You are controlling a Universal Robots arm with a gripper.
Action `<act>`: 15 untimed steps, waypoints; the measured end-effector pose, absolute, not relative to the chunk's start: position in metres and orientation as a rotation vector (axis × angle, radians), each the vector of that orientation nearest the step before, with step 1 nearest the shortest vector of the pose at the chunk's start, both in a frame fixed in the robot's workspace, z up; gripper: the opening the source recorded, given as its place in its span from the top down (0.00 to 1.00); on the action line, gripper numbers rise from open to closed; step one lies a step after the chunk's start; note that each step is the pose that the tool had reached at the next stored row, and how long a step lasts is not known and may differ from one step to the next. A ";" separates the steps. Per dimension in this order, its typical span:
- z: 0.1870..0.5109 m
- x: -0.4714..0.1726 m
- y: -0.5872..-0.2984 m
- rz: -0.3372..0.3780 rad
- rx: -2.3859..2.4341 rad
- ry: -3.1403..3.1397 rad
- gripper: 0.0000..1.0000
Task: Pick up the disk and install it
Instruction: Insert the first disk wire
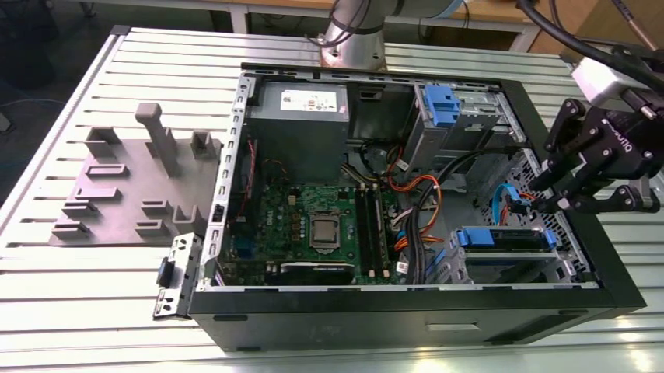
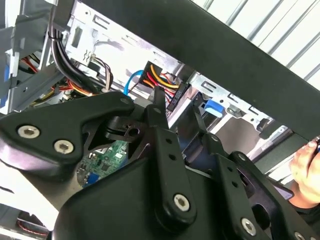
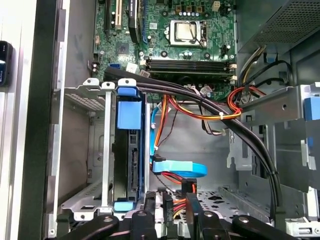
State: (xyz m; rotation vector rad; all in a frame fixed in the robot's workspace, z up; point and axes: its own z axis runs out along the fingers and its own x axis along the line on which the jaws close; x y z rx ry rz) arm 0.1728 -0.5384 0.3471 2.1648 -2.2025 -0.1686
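The disk sat edge-up in its metal cage inside the open computer case, at the exterior view's right, long axis along the bay, blue tabs at both ends. The end effector hovered just beside the cage, near the cables; it was partly open. It might snag those cables if it dipped lower
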 end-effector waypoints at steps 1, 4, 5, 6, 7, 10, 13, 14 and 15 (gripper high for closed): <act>0.346 0.173 -0.538 -0.168 2.165 -2.202 0.63; 0.344 0.173 -0.538 -0.162 2.162 -2.200 0.63; 0.343 0.173 -0.538 -0.159 2.160 -2.199 0.63; 0.343 0.173 -0.538 -0.154 2.158 -2.197 0.64; 0.343 0.173 -0.538 -0.148 2.156 -2.195 0.64; 0.343 0.173 -0.538 -0.131 2.148 -2.189 0.76; 0.343 0.173 -0.538 -0.109 2.138 -2.181 0.84; 0.344 0.173 -0.538 -0.103 2.135 -2.179 0.84; 0.344 0.173 -0.538 -0.100 2.134 -2.178 0.84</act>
